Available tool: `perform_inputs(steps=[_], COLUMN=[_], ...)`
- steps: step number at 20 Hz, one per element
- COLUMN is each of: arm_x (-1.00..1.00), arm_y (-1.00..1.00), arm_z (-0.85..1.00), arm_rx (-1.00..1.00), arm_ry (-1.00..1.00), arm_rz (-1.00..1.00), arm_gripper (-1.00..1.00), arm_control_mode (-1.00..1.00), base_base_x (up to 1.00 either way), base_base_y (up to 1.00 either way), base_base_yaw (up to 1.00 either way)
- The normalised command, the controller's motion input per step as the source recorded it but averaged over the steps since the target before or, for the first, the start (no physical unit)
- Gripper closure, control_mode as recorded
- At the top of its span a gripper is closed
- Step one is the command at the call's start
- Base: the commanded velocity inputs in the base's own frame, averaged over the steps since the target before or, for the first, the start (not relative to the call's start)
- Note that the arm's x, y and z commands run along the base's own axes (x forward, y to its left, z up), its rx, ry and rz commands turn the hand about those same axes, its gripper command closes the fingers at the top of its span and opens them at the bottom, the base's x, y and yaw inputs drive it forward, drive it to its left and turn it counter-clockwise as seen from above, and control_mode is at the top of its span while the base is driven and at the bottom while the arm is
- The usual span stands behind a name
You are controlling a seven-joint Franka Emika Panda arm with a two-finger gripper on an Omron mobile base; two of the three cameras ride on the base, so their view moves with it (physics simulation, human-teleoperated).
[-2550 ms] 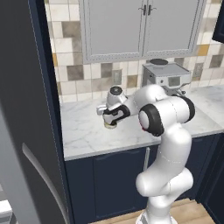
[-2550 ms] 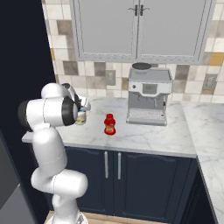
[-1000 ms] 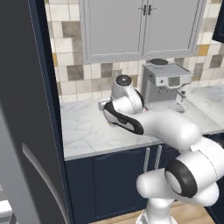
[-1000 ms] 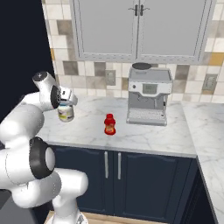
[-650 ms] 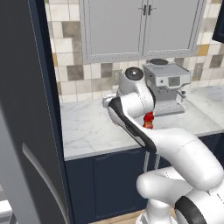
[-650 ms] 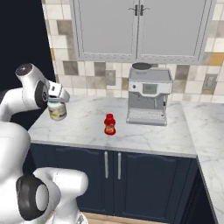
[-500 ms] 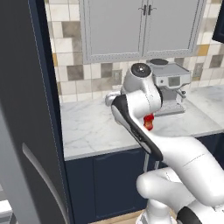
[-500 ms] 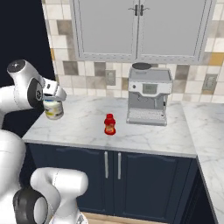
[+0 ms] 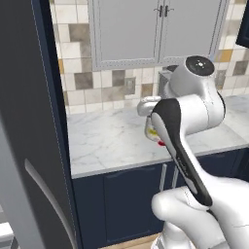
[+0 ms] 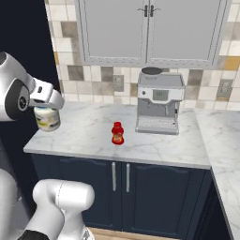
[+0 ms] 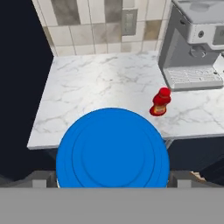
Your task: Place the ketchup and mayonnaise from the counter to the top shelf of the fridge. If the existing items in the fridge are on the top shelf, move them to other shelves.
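Mayonnaise (image 10: 47,118) held in gripper (image 10: 46,108) (fingers hidden), ketchup (image 10: 117,133) on counter (image 10: 154,145).

I see a white-grey veined marble counter (image 10: 154,140), smooth, slight sheen. Brushed-metal grey coffee machine (image 10: 158,103). Small red ketchup bottle (image 10: 117,133) looks glossy plastic. Creamy mayonnaise jar (image 10: 46,118) has a smooth matt blue lid (image 11: 113,149). Navy cabinet doors (image 10: 126,192) matt, thin metal handles.

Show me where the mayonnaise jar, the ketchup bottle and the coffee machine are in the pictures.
mayonnaise jar (image 10: 47,119), right base view, on its pale body.
ketchup bottle (image 10: 117,134), right base view, on its red body.
coffee machine (image 10: 159,104), right base view, on its front panel.
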Motion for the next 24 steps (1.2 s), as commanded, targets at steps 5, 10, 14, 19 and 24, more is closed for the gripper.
perform_inputs(steps=[5,10,14,19,24], arm_x=[-1.00,-0.80,0.00,0.00,0.00], arm_y=[-0.27,-0.02,0.00,0.00,0.00], arm_z=[0.04,0.00,0.00,0.00,0.00], arm_rx=[0.01,0.00,0.00,0.00,0.00], arm_ry=[0.00,-0.07,0.00,0.00,0.00], arm_rz=[0.00,0.00,0.00,0.00,0.00], arm_gripper=[1.00,1.00,1.00,1.00,1.00], arm_control_mode=[-1.00,1.00,1.00,1.00,1.00], base_base_x=[0.00,-0.20,-1.00,-1.00,-1.00], base_base_y=[0.00,-0.01,-0.02,0.03,0.58], base_base_yaw=[0.00,0.00,0.00,0.08,0.15])
